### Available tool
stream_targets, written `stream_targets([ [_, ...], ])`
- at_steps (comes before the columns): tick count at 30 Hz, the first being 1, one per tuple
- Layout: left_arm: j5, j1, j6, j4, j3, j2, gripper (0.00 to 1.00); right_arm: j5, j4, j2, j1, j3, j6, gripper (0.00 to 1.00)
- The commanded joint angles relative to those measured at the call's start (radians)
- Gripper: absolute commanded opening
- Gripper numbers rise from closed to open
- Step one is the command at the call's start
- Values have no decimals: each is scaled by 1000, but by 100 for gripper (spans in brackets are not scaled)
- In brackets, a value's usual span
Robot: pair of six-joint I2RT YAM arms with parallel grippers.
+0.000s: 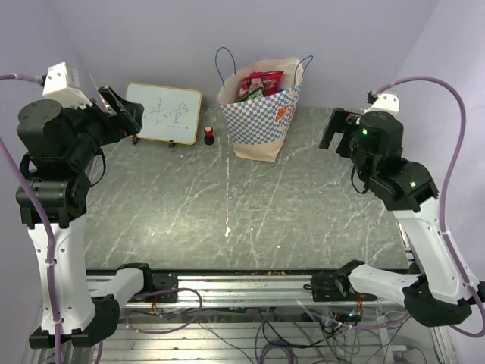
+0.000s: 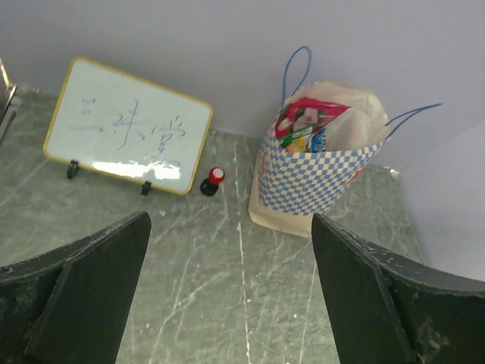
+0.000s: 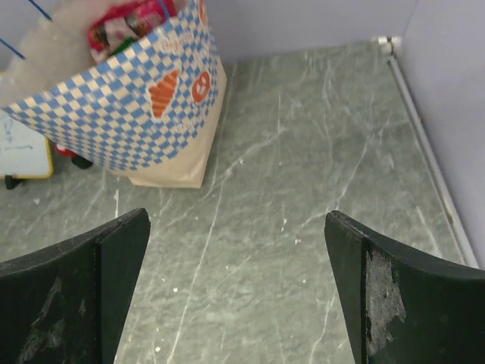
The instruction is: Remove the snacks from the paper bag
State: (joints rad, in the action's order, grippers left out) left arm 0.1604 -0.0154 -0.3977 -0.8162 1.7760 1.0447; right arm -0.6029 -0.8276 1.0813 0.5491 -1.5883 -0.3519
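The cream paper bag (image 1: 261, 117) with a blue-and-white checkered band stands upright at the back middle of the table. It also shows in the left wrist view (image 2: 318, 178) and the right wrist view (image 3: 129, 106). Snacks (image 1: 260, 83) stick out of its open top, a red/pink packet (image 2: 307, 117) uppermost with green beside it; they also show in the right wrist view (image 3: 129, 26). My left gripper (image 1: 121, 108) is open and empty, raised at the far left. My right gripper (image 1: 336, 129) is open and empty, raised right of the bag.
A framed whiteboard (image 1: 164, 113) leans at the back left. A small red-and-black knob (image 1: 208, 136) stands between it and the bag. The purple wall runs along the back, and a side wall (image 3: 447, 98) borders the right edge.
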Motion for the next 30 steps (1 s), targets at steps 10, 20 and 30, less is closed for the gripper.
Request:
stream_targets([
  [10, -196, 54, -69, -79, -73, -4, 97, 96, -123, 139, -73, 8, -259, 100],
  [20, -125, 85, -52, -85, -128, -50, 99, 2, -117, 279, -82, -121, 25, 100],
  [30, -120, 134, -42, -75, -169, -30, 98, 12, 70, 366, -84, -118, 131, 100],
])
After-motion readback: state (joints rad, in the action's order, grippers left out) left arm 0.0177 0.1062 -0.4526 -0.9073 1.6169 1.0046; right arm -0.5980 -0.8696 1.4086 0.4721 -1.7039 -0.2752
